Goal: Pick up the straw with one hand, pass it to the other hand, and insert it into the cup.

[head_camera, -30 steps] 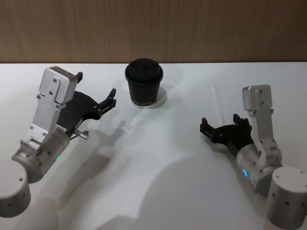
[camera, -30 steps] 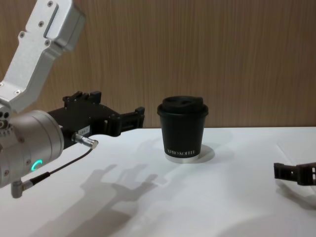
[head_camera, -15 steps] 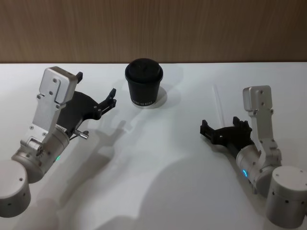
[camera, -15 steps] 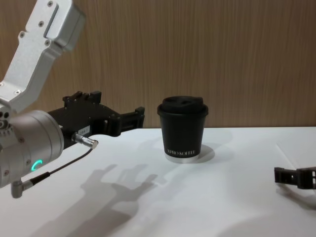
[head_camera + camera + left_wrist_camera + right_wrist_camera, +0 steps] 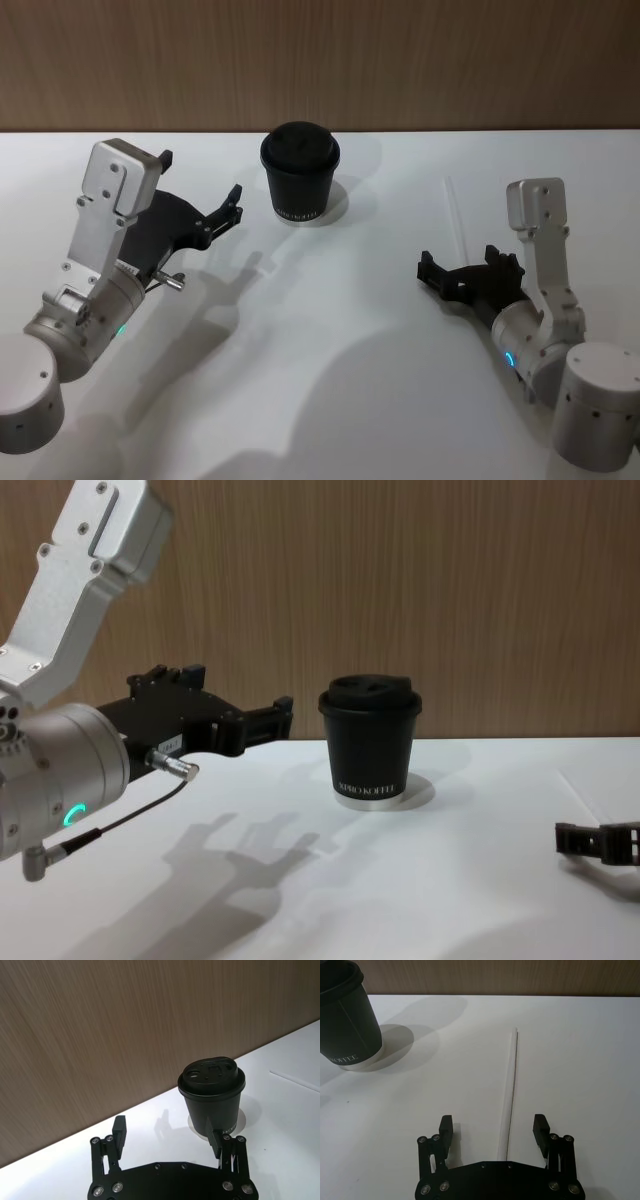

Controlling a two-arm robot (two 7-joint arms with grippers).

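- The right gripper (image 5: 493, 1122) hangs low over the white table (image 5: 580, 1060), jaws spread wide and empty.
- The white straw (image 5: 508, 1092) lies flat between its fingers, running straight away from the palm.
- This looks like the pick-up step. The next move calls for lowering and closing squarely without rolling the straw.
- Ahead and to this gripper's left stands the lidded black cup (image 5: 300, 180). Beyond it hovers the left gripper (image 5: 166, 1130), wide open and empty.
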